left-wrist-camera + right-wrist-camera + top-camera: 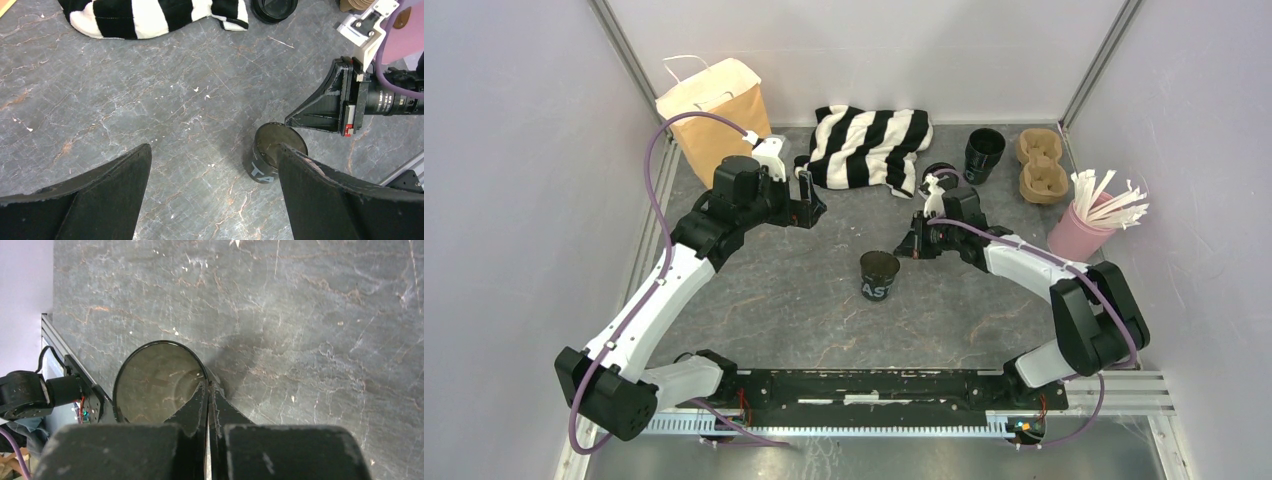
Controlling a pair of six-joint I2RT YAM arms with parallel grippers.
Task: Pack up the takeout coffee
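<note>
No lidded cup shows, so the takeout coffee is out of view. A lidless black cup [879,275] with white letters stands mid-table, also visible in the left wrist view [267,150] and the right wrist view [155,380]. My right gripper [906,248] is shut on the cup's right rim, its tips pinching the thin wall. My left gripper [809,205] is wide open and empty, hanging above bare table [215,165] left of the cup. A brown paper bag [714,110] stands at the back left.
A striped black-and-white cloth [869,145] lies at the back. A flat black lid [274,7] lies by the cloth's right end. Further right are a second lidless black cup [985,155], a brown cup carrier [1041,165] and a pink cup of white stirrers [1084,225].
</note>
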